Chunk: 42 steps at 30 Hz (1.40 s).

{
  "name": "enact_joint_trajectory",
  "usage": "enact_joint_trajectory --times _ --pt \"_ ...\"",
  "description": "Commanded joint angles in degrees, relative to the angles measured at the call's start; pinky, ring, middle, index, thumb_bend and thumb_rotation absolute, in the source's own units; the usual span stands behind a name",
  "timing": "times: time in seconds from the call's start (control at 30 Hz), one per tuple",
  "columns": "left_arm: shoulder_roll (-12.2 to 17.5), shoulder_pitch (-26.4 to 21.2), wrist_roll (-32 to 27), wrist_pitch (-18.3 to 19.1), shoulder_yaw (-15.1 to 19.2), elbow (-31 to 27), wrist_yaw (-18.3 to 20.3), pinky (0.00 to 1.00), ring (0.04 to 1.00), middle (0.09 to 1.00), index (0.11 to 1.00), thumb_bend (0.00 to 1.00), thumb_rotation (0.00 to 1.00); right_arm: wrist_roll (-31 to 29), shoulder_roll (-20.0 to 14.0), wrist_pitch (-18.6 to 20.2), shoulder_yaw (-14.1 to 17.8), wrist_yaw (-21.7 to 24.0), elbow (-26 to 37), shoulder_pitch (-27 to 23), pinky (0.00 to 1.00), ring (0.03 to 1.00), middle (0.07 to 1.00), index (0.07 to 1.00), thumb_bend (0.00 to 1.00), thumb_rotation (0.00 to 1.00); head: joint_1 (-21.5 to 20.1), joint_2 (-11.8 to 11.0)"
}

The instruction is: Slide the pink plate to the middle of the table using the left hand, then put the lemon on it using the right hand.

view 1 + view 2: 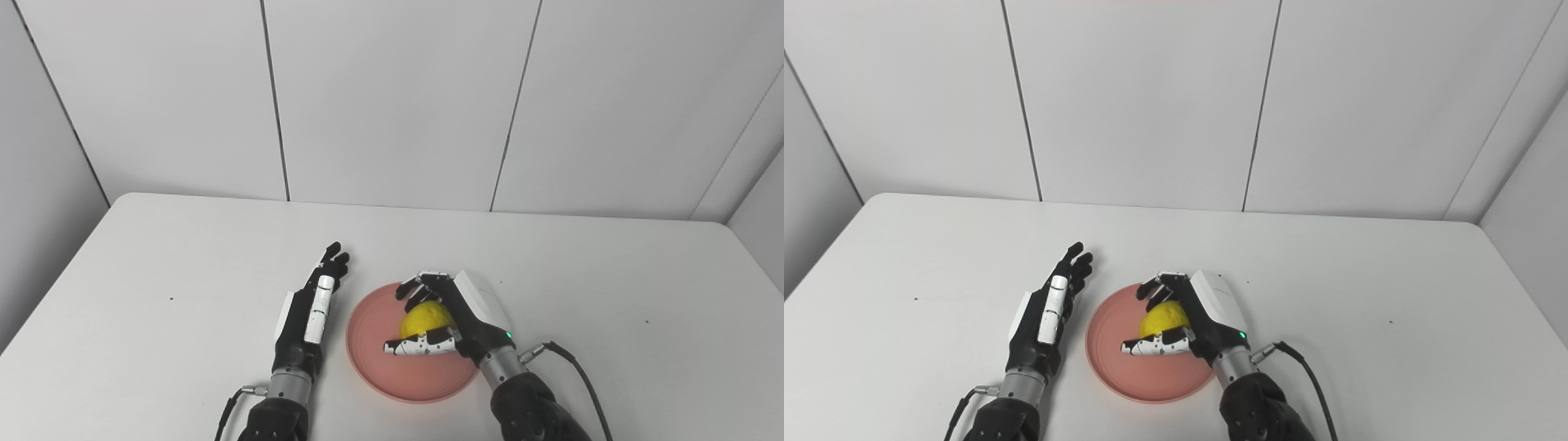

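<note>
The pink plate (380,361) lies on the white table near its front middle. My right hand (456,315) is over the plate, its fingers and thumb curled around the yellow lemon (424,318). I cannot tell whether the lemon rests on the plate or hangs just above it. My left hand (312,306) is open, fingers straight and pointing away, just left of the plate's rim and apart from it. In the right eye view the plate (1127,367), the lemon (1162,320), the right hand (1200,312) and the left hand (1047,312) stand the same way.
The white table (184,257) runs to a white panelled wall at the back. A black cable (582,376) trails from my right wrist toward the front right. A thin cable (229,407) hangs from my left wrist.
</note>
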<state>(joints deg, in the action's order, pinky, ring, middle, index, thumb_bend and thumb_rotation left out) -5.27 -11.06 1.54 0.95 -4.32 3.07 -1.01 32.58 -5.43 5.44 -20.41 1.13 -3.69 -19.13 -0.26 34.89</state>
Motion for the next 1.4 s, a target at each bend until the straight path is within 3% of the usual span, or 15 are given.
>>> enact_joint_trajectory --times 0.0,0.3,0.43,0.47,0.53,0.57,0.6,0.77,0.93,1.0,1.1,1.37 --pt "-0.83 -1.77 -0.09 -2.51 -0.08 -0.6 -0.21 0.97 0.925 0.916 0.907 0.64 1.0 -0.29 0.28 -2.9 -0.29 0.02 -0.75 -2.28 0.34 0.394 0.463 0.545 0.51 0.0 0.08 -0.02" --pt "-0.56 -1.57 -0.4 -2.14 -0.37 -0.48 0.48 0.97 0.928 0.919 0.912 0.65 1.0 1.89 -0.12 -6.12 -1.45 -2.53 -5.48 -2.58 0.37 0.404 0.482 0.547 0.51 0.0 -0.32 0.11" --pt "-0.66 -1.45 -0.62 -2.12 -0.25 -0.36 0.48 0.95 0.918 0.914 0.906 0.66 1.0 4.2 -0.68 -9.61 -2.39 -5.83 -6.95 -2.75 0.42 0.415 0.487 0.548 0.51 0.0 -0.67 0.24" --pt "-0.67 -1.43 -0.62 -2.0 -0.26 -0.43 0.5 0.95 0.916 0.913 0.905 0.66 1.0 4.45 -0.89 -10.85 -2.55 -6.58 -7.12 -2.71 0.46 0.497 0.483 0.528 0.52 0.0 -0.72 0.28" --pt "-0.68 -1.39 -0.57 -1.78 -0.31 -0.56 0.53 0.95 0.916 0.914 0.905 0.66 1.0 4.42 -1.17 -12.85 -2.65 -7.43 -7.26 -2.62 0.55 0.609 0.63 0.505 0.52 0.09 -0.72 0.28" --pt "-0.64 -1.37 -0.56 -1.8 -0.36 -0.58 0.6 0.94 0.915 0.914 0.905 0.66 1.0 4.17 -1.28 -14.16 -2.6 -7.87 -7.41 -2.55 0.61 0.675 0.698 0.643 0.62 0.06 -0.91 0.2" --pt "-0.57 -1.35 -0.49 -1.84 -0.42 -0.57 0.65 0.94 0.914 0.915 0.906 0.66 1.0 4.12 -1.43 -15.54 -2.58 -8.4 -7.66 -2.5 0.65 0.709 0.731 0.707 0.64 0.08 -1.05 0.23" --pt "-0.51 -1.28 -0.82 -2.04 -0.49 -0.44 0.96 0.94 0.922 0.92 0.905 0.65 1.0 2.94 -2.41 -18.11 -1.77 -7.48 -4.63 -0.87 0.75 0.844 0.885 0.888 0.63 0.52 -1.17 0.19" --pt "-0.44 -1.13 -1.3 -1.76 -0.55 -0.89 1.1 0.96 0.928 0.92 0.906 0.64 1.0 -0.83 -2.72 -21.26 0.08 -7.42 -1.83 0.78 0.78 0.885 0.947 0.95 0.67 0.7 -1.18 0.22" --pt "-0.17 -0.97 -1.04 -1.49 -0.68 -1.27 1.09 0.96 0.929 0.92 0.905 0.64 1.0 -3.39 -2.45 -22.49 1.22 -7.16 -1.16 1.48 0.8 0.891 0.953 0.955 0.68 0.72 -1.22 0.2" --pt "0.05 -0.67 -0.72 -0.96 -0.82 -1.99 1.04 0.96 0.93 0.92 0.908 0.65 1.0 -6.34 -1.92 -23.06 3.05 -6.97 0.3 2.72 0.91 0.953 0.985 0.988 0.69 0.78 -1.22 0.2" --pt "1.53 -0.01 0.45 -0.53 -1.2 -3.19 1.36 1.0 0.957 0.937 0.929 0.68 1.0 -9.5 -0.29 -20.6 7.7 -6.71 3.04 5.18 0.99 1.0 1.0 1.0 0.69 0.89 -1.48 0.46"
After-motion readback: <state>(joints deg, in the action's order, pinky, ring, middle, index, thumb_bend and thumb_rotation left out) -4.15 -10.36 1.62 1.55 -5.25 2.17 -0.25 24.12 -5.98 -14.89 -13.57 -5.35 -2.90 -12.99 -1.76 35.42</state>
